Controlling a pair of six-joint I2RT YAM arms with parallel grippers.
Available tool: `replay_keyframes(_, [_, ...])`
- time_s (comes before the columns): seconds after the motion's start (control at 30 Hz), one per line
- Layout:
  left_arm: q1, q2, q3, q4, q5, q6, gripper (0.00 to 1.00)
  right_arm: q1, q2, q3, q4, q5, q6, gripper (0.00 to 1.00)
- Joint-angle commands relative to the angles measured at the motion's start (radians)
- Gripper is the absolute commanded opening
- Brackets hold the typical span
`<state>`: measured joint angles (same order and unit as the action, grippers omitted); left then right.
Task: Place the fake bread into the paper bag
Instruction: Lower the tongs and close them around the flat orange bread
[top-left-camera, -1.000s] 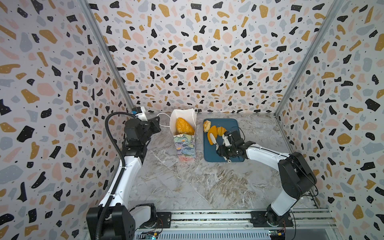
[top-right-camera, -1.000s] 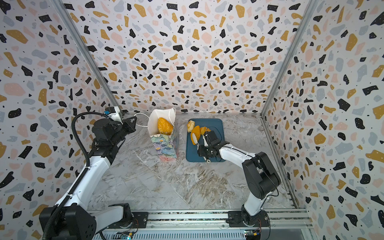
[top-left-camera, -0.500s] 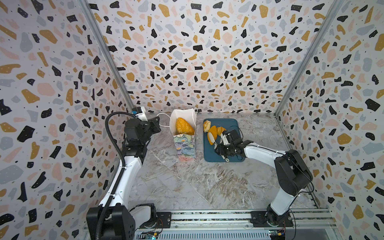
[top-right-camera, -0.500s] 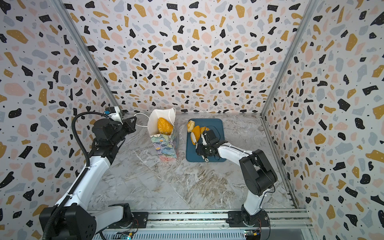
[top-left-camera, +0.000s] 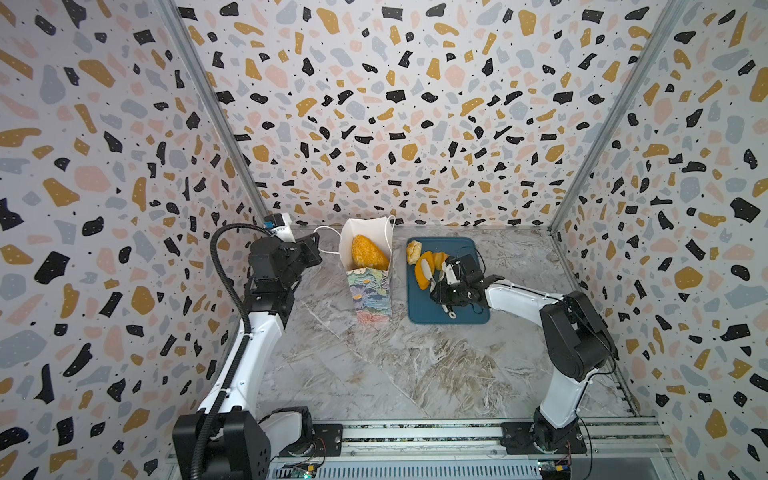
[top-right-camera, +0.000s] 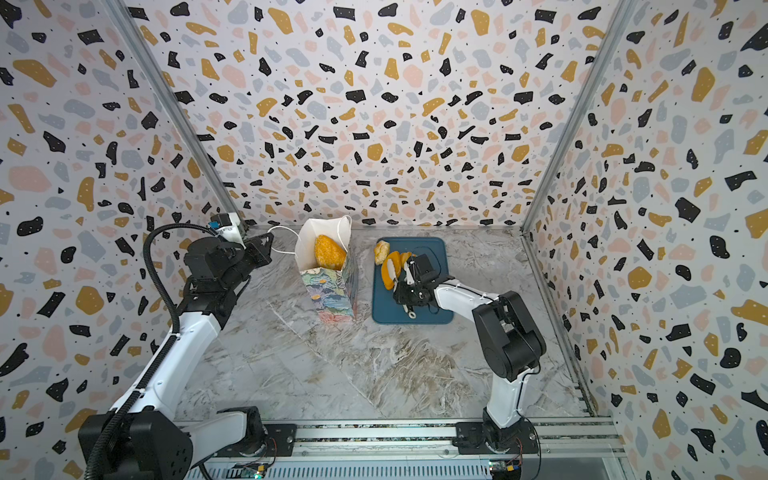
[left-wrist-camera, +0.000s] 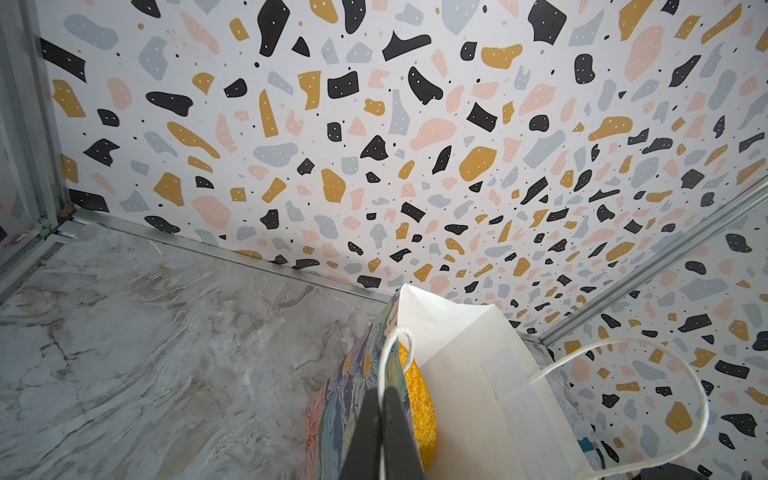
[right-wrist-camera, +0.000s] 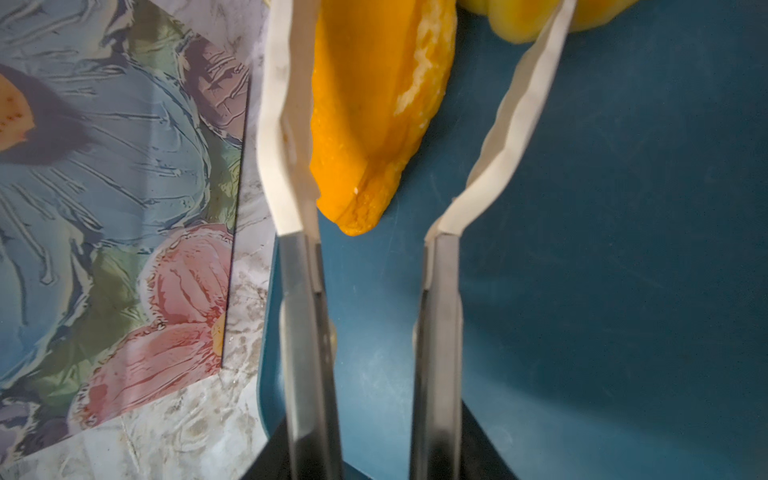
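One bread (top-left-camera: 368, 252) sits in the bag (top-left-camera: 370, 291); the closed left gripper (left-wrist-camera: 381, 432) pinches its string, and the right gripper (right-wrist-camera: 419, 104), open around an orange bread (right-wrist-camera: 370, 116), has more waiting at 12 o'clock on the tray (top-left-camera: 473, 249)

- Bright, even, diffuse light in both top views; shadows soft and faint.
- Walls bow outward at the edges.
- Right wrist view dimmer, close, soft with blur.

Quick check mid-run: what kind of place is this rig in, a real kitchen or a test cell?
Most likely a lab test cell, not a kitchen: terrazzo-print walls box in a marble-look table, and both arms are bolted to a rail at its front edge.
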<state>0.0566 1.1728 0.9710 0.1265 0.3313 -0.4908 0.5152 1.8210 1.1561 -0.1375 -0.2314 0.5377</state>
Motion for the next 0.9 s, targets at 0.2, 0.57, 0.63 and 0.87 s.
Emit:
replay_keyframes(0.2, [-0.001,-0.010,-0.006,0.032,0.011,0.002,0.00,0.000,0.006,0.053,0.041,-0.048,-0.001,0.41])
replay_keyframes(0.57, [-0.001,-0.009,-0.005,0.028,0.007,0.004,0.00,-0.004,0.040,0.050,0.048,-0.056,0.002,0.33])
replay_keyframes(0.63, [-0.001,-0.009,-0.006,0.026,0.006,0.005,0.00,-0.005,0.038,0.047,0.048,-0.054,0.003,0.29])
replay_keyframes(0.87, [-0.001,-0.009,-0.005,0.025,0.004,0.005,0.00,-0.011,0.007,0.024,0.050,-0.057,0.010,0.28])
